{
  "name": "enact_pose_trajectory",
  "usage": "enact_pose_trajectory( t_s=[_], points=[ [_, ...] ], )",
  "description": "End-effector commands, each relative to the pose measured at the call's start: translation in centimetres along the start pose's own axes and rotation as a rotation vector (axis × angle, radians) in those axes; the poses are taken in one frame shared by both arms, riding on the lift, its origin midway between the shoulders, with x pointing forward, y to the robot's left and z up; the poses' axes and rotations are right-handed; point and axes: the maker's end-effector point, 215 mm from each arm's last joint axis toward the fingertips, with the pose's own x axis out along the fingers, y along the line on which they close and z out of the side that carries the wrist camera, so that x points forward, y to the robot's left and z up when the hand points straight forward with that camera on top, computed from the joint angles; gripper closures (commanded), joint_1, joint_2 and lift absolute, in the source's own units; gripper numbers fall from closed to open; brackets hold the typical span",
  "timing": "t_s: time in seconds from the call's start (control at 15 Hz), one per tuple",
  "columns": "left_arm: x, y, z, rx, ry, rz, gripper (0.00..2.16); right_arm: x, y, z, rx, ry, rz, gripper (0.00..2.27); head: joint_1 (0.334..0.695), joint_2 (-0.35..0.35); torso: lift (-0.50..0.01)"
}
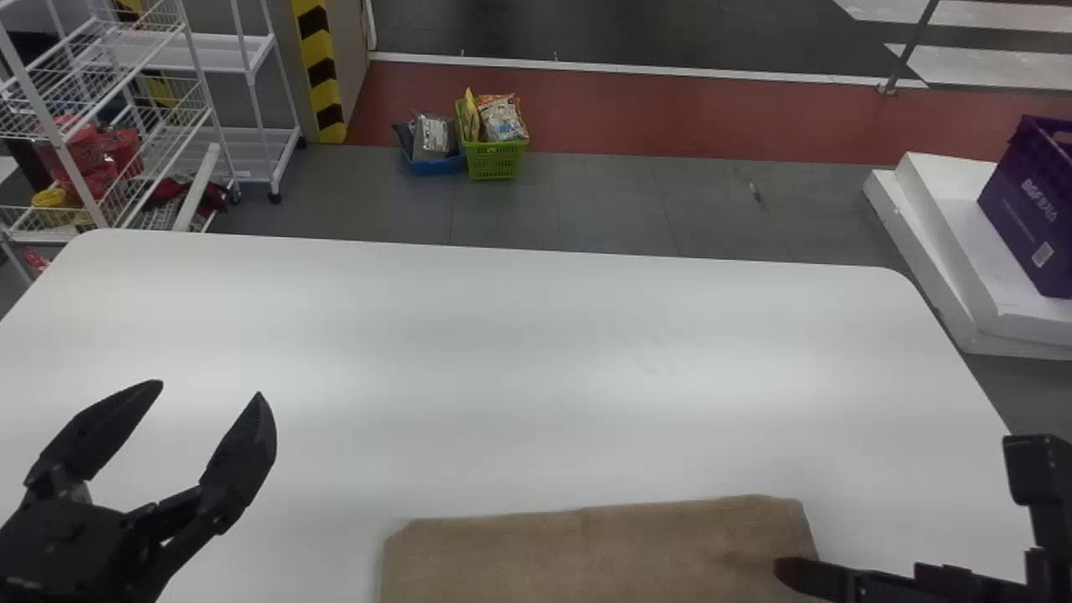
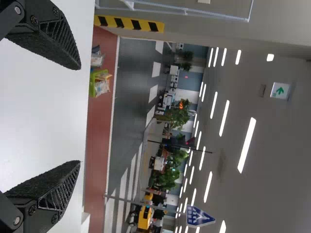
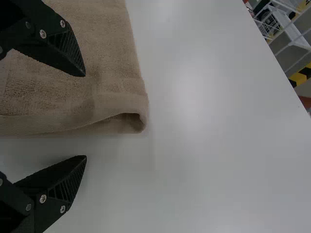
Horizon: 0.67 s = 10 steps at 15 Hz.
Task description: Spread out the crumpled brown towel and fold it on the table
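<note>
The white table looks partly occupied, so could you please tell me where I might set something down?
The widest bare patch lies between the far edge of the table and the towel; a smaller one separates towel and left tool. The towel's right edge is crowded, straddled by the open right tool.

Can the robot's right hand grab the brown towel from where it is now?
Probably yes. The right gripper is open, one finger over the brown towel and the other past its edge, over the table. I see nothing in the way.
</note>
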Motion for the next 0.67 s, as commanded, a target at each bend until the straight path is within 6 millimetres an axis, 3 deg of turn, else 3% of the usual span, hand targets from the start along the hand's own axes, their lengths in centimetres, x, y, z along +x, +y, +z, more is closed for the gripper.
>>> enact_pose_trajectory(
  t_s=[0.0, 0.33, 0.6],
  points=[
    [0.0, 0.0, 0.0, -0.003, -0.001, 0.001, 0.14, 0.2, 0.5, -0.7, 0.018, 0.020, 0.012, 0.29, 0.695, -0.087, -0.127],
    [-0.2, 0.0, -0.1, -0.006, 0.003, 0.004, 0.15, 0.6, 0.6, -1.1, 0.017, 0.034, 0.015, 0.37, 0.695, -0.071, -0.127],
    [-0.2, 0.0, -0.1, -0.010, 0.001, 0.002, 0.15, 1.1, 0.8, -2.2, 0.031, 0.058, 0.034, 0.60, 0.695, -0.068, -0.127]
  ],
)
